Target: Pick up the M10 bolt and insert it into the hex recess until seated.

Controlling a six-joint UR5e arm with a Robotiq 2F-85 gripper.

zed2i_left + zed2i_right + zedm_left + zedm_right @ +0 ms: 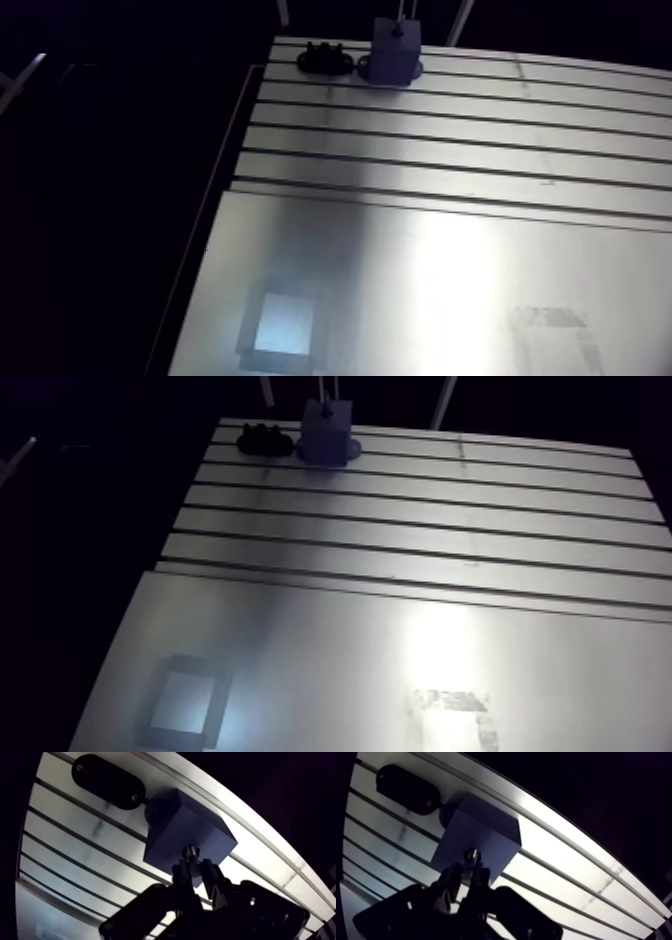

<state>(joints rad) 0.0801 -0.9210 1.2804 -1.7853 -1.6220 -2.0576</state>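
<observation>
Wrist view: your gripper point(196, 868) has its 2 fingers clamped on the M10 bolt point(191, 853), with the bolt end poking out past the fingertips. The bolt sits right over the top face of the blue-grey block point(175, 827). You can't tell from here whether it touches. Just past the block, 1 black oval plate point(107, 781) lies flat on the slotted table point(65, 837). In the arm view both sit near the table's far edge.
</observation>
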